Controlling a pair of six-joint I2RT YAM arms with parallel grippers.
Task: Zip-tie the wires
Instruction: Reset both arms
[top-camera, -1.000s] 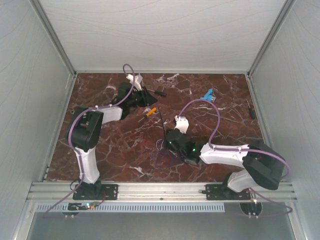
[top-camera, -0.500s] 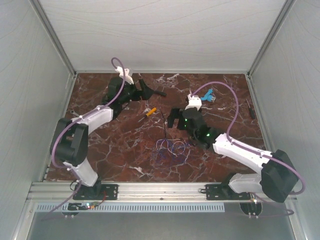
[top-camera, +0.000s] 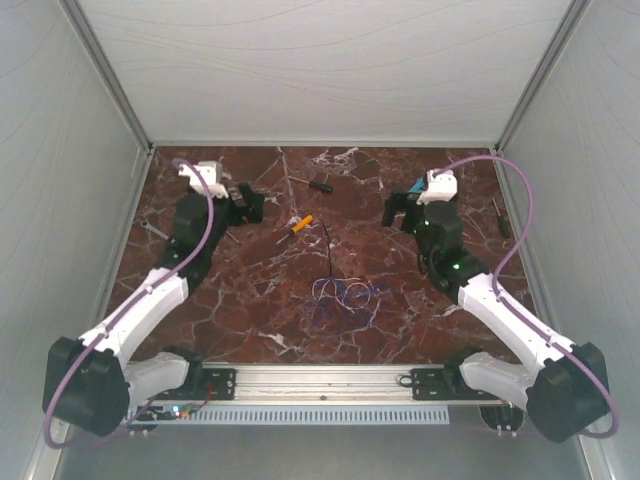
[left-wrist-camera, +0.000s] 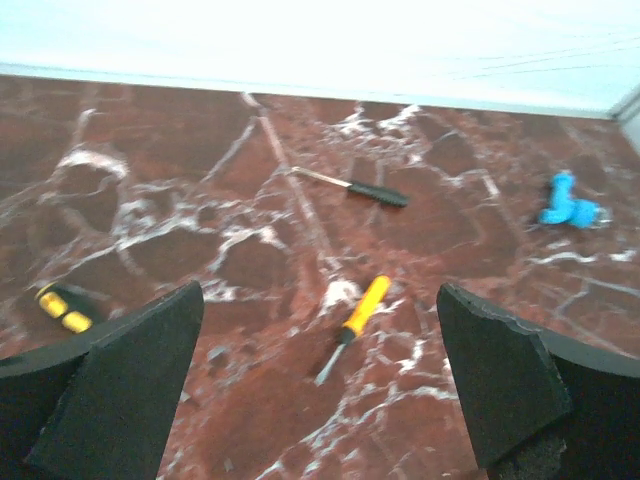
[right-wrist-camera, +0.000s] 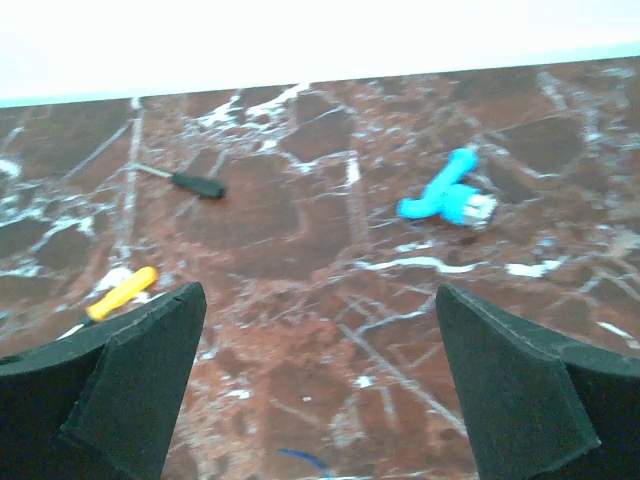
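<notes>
The wires (top-camera: 345, 296), thin purple-blue and whitish loops, lie loose on the red marble table (top-camera: 250, 300) at the centre, with a thin black strip (top-camera: 326, 250) running up from them. Neither gripper touches them. My left gripper (top-camera: 245, 203) hovers at the back left, jaws wide apart and nothing between them; its wrist view (left-wrist-camera: 320, 305) looks over tools on the marble. My right gripper (top-camera: 398, 211) hovers at the back right, likewise open and holding nothing (right-wrist-camera: 320, 300). A short blue strand (right-wrist-camera: 300, 458) shows at the bottom edge of the right wrist view.
An orange-handled screwdriver (top-camera: 302, 222) (left-wrist-camera: 360, 305) (right-wrist-camera: 122, 292) and a black-handled one (top-camera: 318, 184) (left-wrist-camera: 375, 193) (right-wrist-camera: 195, 183) lie at the back centre. A blue connector (top-camera: 415, 188) (left-wrist-camera: 568, 208) (right-wrist-camera: 450, 200) sits beside the right gripper. A small tool (top-camera: 503, 220) lies far right, another (top-camera: 150, 228) far left. White walls enclose the table.
The right arm has drawn back from the middle to the table's back right and the left gripper has shifted outward. The wires now lie uncovered on the table.
</notes>
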